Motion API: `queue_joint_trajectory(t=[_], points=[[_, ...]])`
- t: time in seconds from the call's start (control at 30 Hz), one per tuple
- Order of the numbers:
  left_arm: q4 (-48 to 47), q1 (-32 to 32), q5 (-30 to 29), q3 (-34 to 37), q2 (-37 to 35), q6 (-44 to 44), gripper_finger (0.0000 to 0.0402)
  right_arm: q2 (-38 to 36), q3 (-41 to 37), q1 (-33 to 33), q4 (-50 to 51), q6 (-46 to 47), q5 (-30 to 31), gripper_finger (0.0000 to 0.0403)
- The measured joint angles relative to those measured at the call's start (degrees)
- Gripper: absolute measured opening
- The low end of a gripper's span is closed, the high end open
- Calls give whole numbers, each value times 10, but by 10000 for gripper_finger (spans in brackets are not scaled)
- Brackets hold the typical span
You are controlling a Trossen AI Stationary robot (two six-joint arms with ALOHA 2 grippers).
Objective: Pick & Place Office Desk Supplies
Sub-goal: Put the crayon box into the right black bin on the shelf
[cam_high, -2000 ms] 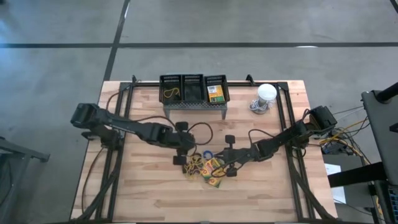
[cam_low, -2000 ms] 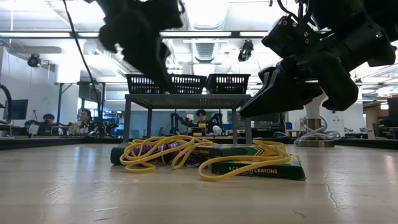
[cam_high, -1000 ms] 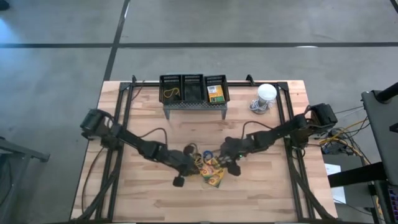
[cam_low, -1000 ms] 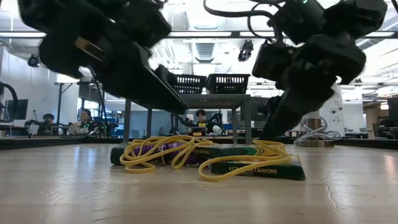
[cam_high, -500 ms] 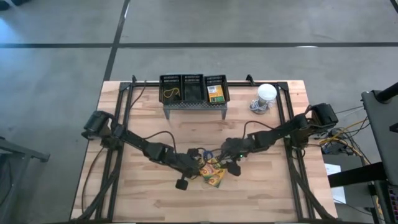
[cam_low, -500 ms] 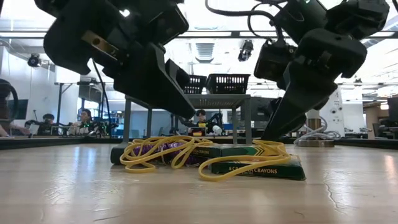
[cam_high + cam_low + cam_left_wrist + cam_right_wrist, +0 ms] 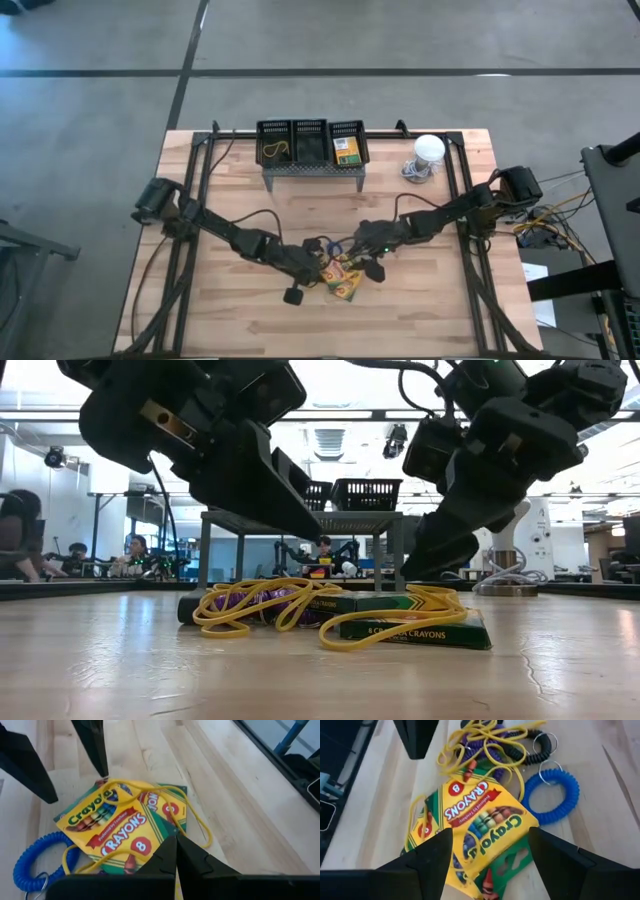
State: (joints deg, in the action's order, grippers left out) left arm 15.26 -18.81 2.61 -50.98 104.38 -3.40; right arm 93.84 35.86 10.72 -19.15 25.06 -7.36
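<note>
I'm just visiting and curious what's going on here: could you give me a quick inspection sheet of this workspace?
Surface: wooden table, pale planks.
Job's things: crayon boxes piled mid-table with yellow rubber bands and a blue coil loop; another box in the black tray on the grey stand.
Clutter: white dome object at the far right.
Grippers: left pincer shut just over the pile; right pincer open above it.
Cables: black leads along both arms.
Surroundings: grey floor; people at desks beyond.
</note>
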Motion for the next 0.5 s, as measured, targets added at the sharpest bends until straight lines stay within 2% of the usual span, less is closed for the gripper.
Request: queue_joint_trajectory(t=[0.37, 0.5], points=[[21, 3, 16, -9, 51, -16, 7, 0, -1, 0, -12, -28, 30, 253], [26, 8, 46, -9, 51, -26, 7, 0, -5, 2, -9, -28, 30, 248]])
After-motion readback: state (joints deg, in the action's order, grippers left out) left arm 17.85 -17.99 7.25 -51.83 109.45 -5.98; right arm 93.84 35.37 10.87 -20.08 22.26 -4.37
